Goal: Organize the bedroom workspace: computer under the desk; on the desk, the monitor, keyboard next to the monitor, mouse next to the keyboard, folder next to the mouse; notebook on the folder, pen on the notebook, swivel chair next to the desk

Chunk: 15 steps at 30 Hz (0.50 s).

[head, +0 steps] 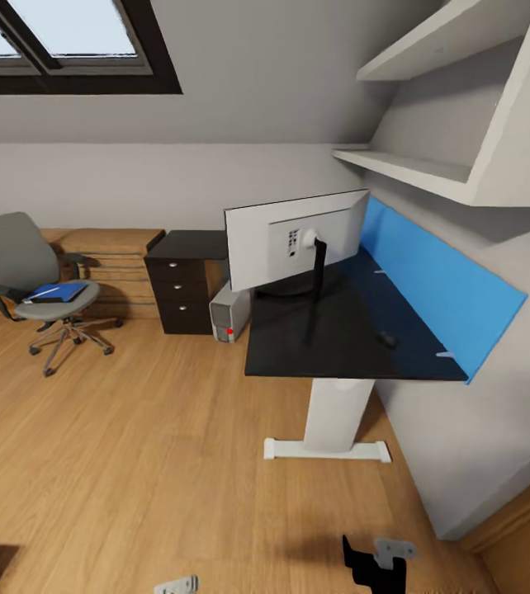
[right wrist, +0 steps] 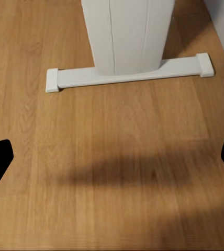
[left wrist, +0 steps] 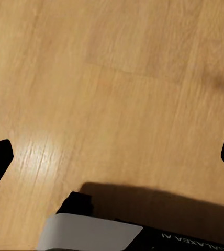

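Currently both grippers' jaws gape wide and empty above the light wood floor (left wrist: 112, 78); the flat bright blue folder (head: 57, 291) lies on the grey swivel chair (head: 17, 256), well apart from the glossy black table (head: 323, 338).

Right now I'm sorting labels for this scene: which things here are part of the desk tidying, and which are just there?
Job: swivel chair, folder, monitor, computer, mouse, desk.
Just there: wall shelves, skylight, blue panel.

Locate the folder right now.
In the head view, the folder lies on the seat of the swivel chair at far left, well away from the desk, with something pale resting on it.
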Available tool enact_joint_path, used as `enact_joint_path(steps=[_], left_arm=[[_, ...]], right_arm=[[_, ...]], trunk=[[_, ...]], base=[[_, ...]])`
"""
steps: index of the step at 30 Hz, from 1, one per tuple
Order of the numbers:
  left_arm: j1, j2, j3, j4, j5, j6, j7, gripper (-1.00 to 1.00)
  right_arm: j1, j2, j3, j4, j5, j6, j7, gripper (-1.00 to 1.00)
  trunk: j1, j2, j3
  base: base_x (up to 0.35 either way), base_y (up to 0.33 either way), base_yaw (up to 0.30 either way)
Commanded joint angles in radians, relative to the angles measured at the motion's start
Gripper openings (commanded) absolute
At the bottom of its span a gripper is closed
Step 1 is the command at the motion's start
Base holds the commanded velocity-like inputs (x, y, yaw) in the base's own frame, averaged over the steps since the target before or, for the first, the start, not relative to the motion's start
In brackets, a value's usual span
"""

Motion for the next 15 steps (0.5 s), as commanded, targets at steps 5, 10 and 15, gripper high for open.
enact_joint_path(steps=[5, 10, 15], left_arm=[[-0.001, 0.002, -0.008, -0.001, 0.011, -0.004, 0.004, 1.0], [-0.001, 0.002, -0.008, -0.245, 0.009, 0.018, 0.004, 1.0], [-0.001, 0.0, -0.009, -0.44, 0.009, 0.19, 0.005, 1.0]], right_arm=[[-0.001, -0.006, -0.007, 0.0, 0.003, -0.005, 0.004, 1.0], [-0.001, -0.005, -0.007, -0.014, 0.003, -0.003, 0.005, 1.0], [-0.005, -0.013, -0.01, -0.14, -0.003, 0.024, -0.003, 1.0]], trunk=[[0.0, 0.0, -0.001], [0.0, 0.0, -0.001], [0.0, 0.0, -0.001]], base=[[-0.048, -0.066, -0.059], [-0.003, -0.005, -0.005], [0.0, 0.0, 0.0]])
